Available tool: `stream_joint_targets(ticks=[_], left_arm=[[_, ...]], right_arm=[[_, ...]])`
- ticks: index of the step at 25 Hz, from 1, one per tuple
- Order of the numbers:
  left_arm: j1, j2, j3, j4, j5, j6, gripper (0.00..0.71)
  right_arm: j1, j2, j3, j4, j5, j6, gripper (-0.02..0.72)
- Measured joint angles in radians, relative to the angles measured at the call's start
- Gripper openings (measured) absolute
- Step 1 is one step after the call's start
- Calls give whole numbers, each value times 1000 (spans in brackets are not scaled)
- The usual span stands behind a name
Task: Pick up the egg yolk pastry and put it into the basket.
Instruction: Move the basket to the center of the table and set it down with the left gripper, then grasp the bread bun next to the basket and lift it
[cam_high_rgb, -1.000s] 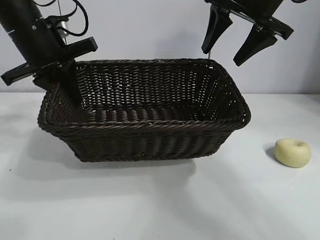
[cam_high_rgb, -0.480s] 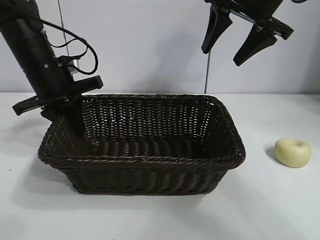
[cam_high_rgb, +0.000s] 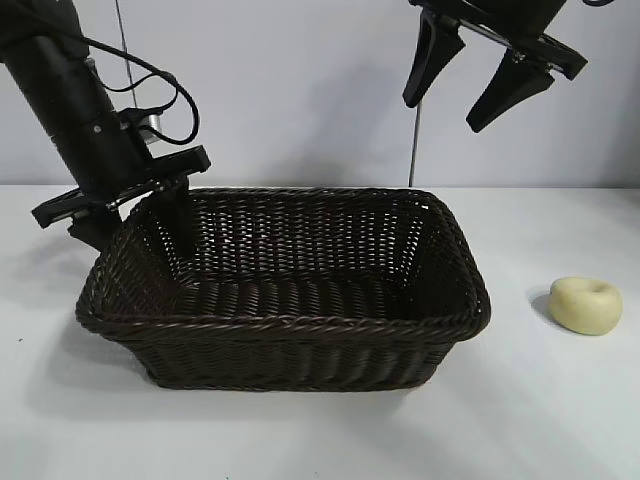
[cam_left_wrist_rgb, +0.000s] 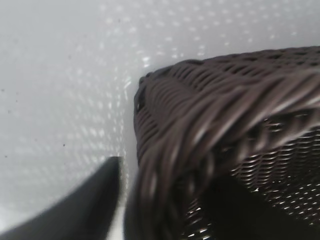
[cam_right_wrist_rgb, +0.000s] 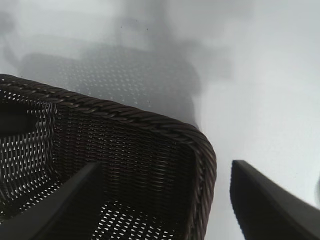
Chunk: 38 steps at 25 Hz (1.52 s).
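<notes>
The small pale yellow, dimpled egg yolk pastry (cam_high_rgb: 585, 305) is seen on the white table (cam_high_rgb: 560, 420), well right of the dark brown woven wicker basket (cam_high_rgb: 290, 325). The basket's left rim is straddled by the open, empty left gripper (cam_high_rgb: 135, 235). The right gripper (cam_high_rgb: 448, 112) is held open and empty above the basket's right corner.

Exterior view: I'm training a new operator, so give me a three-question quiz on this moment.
1. True or false: the egg yolk pastry lies inside the basket.
2. Which gripper straddles the basket's rim? A) left gripper B) right gripper
3. The right gripper hangs above the basket's far ____ corner, as the camera sees it.

Key: 1 false, it lies on the table, to the basket's right; 2 A; 3 right.
</notes>
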Motion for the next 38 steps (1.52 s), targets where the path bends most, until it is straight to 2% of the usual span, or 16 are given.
stream_joint_targets(ticks=[5,18,23,27,38], left_arm=[[0,-47,-3,8,1,0,543],[57,-222,-5,32,59,0,544],[50,-320,4,14,71,0,544],[25,-372,55,-5,60,0,542],[18,-381,84,-111,-19,-1,541]], right_arm=[[0,0,0,0,1,1,519],[0,0,0,0,1,2,519],[0,0,0,0,1,2,519],[0,0,0,0,1,2,519],[0,0,0,0,1,2,519]])
